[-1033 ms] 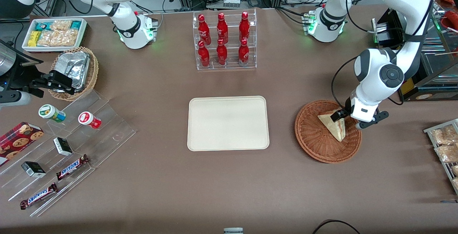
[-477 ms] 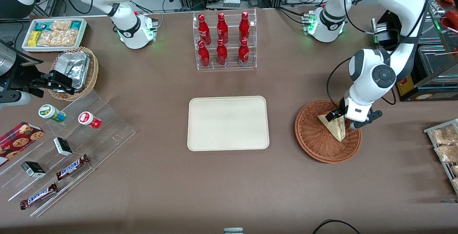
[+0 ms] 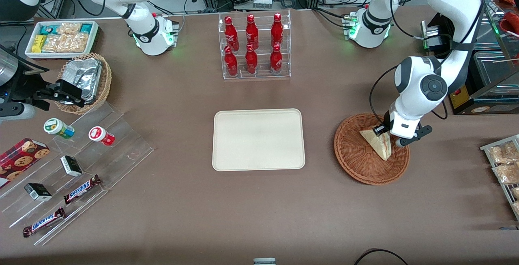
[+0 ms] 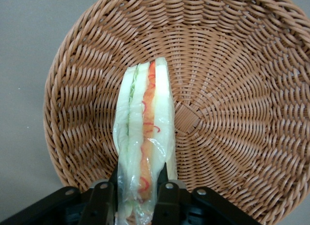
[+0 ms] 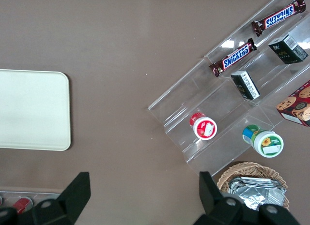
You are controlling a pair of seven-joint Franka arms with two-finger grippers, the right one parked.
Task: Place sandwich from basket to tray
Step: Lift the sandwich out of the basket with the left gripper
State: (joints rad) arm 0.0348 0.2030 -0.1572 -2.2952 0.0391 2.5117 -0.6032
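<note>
Since a second ago the left arm's wrist has been drawing slightly toward the tray's side and lower over the basket (image 3: 371, 163), while the sandwich (image 3: 379, 146) is lying where it lay; the basket, taken as the landmark, is sitting toward the working arm's end of the table; within it the sandwich is standing on edge, its point reaching toward the basket's nearer rim; the gripper (image 4: 140, 186) is sitting at the wedge's farther end, its fingers (image 4: 103, 196) narrowed on either side of the bread and touching its wrap, so they are clasping the sandwich; beside the basket, toward the parked arm's end, the tray (image 3: 258, 139) is lying apart from it; farther from the camera than both, the bottle rack (image 3: 255, 46) is standing.
</note>
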